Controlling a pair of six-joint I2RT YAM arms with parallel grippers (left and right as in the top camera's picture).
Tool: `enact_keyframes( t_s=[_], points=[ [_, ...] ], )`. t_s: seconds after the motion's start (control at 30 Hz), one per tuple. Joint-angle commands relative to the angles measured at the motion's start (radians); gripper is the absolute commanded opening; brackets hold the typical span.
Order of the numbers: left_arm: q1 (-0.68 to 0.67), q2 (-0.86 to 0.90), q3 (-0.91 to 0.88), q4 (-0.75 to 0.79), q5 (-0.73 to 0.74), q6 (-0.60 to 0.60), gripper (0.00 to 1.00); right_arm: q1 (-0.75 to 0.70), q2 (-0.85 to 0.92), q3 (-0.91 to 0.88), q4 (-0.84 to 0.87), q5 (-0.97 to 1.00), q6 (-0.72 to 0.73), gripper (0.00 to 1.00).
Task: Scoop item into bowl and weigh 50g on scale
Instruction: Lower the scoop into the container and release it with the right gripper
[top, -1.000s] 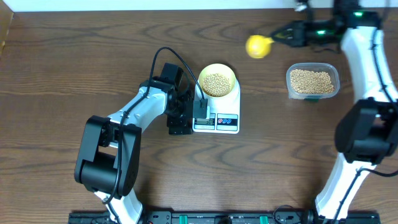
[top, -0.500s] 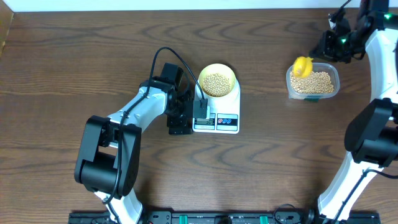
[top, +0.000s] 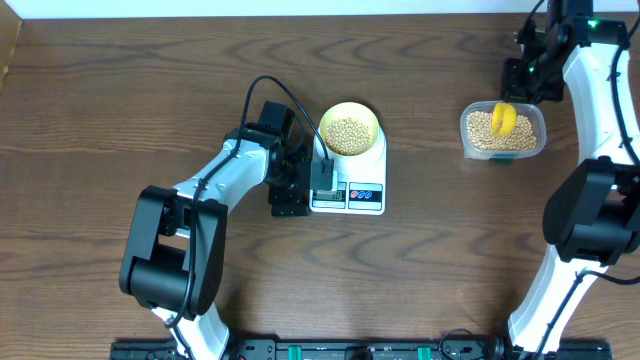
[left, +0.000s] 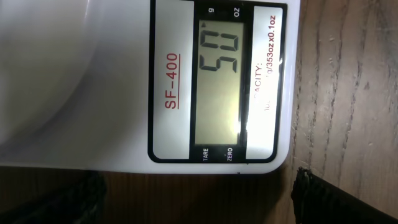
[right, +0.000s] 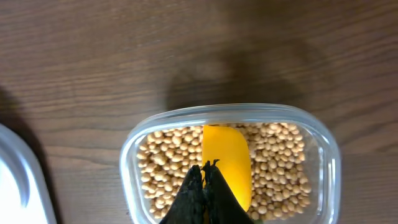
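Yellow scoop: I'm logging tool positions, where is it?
Overhead, the yellow scoop is at the far right, inside the clear tub over the beans, held by the right gripper.

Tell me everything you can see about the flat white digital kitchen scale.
The flat white rectangular plastic scale lies level on the brown wooden table. Its grey display reads 50 beside red SF-400 lettering. The small pale-yellow bowl of tan beans sits on its platform. The open left gripper hovers at its display end.
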Motion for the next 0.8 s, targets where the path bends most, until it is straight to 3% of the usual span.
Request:
enact_keyframes(
  t_s=[0.0,0.4,0.77],
  points=[
    [0.001,0.006,-0.013,-0.002,-0.002,-0.008,0.98,0.005,0.03,-0.009,0.005,0.026,0.003,0.01],
    [0.001,0.006,-0.013,-0.002,-0.002,-0.008,0.98,0.018,0.045,-0.009,0.009,-0.127,0.003,0.01],
    [0.001,0.006,-0.013,-0.002,-0.002,-0.009,0.98,0.044,0.049,-0.009,0.009,-0.13,-0.012,0.01]
  ],
)
